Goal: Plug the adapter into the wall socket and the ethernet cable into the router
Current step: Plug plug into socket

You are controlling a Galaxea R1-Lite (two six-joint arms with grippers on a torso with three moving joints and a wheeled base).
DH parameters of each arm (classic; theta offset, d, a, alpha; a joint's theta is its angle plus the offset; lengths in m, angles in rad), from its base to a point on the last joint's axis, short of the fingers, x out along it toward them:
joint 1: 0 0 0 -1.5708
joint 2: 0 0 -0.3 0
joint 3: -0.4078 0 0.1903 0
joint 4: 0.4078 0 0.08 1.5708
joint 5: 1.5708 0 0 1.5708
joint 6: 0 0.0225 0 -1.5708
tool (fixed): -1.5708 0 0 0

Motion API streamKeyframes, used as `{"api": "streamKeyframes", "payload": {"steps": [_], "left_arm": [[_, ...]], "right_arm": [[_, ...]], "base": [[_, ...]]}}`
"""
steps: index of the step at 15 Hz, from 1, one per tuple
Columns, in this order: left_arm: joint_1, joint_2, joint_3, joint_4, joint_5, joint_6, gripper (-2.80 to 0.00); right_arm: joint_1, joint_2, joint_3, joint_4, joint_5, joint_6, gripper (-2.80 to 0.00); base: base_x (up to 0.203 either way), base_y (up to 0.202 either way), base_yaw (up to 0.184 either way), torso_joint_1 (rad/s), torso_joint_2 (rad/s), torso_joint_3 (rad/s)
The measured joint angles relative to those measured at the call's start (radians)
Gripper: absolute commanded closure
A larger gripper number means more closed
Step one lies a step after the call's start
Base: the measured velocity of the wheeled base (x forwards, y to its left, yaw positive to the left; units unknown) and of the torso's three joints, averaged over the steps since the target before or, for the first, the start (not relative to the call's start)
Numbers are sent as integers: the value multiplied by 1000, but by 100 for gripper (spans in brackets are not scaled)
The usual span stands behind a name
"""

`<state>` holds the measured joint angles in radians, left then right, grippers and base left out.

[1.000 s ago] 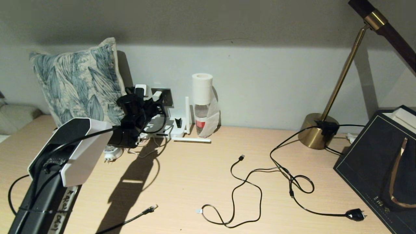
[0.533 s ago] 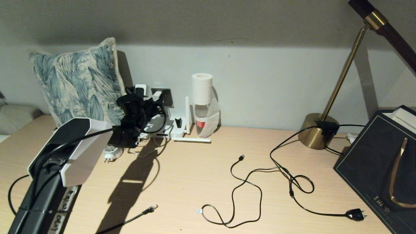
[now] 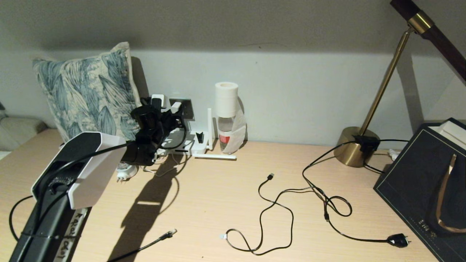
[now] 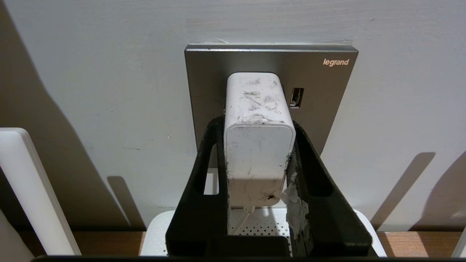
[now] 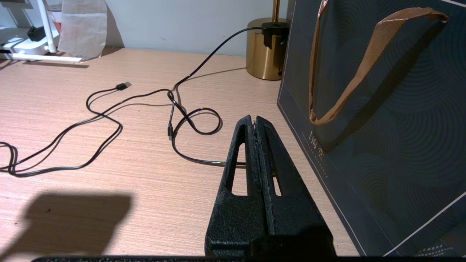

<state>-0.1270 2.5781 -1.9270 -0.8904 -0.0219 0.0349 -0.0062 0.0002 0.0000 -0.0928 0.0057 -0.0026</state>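
I had the left gripper pinching the adapter against the wall socket; if the prongs were only half in, letting go risked it dropping out, while the right gripper sat pressed together.

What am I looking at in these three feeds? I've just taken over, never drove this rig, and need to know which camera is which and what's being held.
The wide picture is the robot's head camera; the other two sit on its wrists. The left gripper is shut on the white adapter, pressing it against the grey wall socket, above the router. The right gripper is shut on nothing, hovering over the desk beside a dark gift bag. The ethernet cable lies loose near the front edge; a USB cable and lamp cord lie to its right.
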Motion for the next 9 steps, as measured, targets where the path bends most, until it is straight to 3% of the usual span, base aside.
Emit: {"api": "streamKeyframes", "payload": {"steps": [9], "left_arm": [[-4,0,0,0,-6,0,0]], "right_arm": [[0,0,0,0,0,0,0]], "base": [[0,0,0,0,0,0]]}}
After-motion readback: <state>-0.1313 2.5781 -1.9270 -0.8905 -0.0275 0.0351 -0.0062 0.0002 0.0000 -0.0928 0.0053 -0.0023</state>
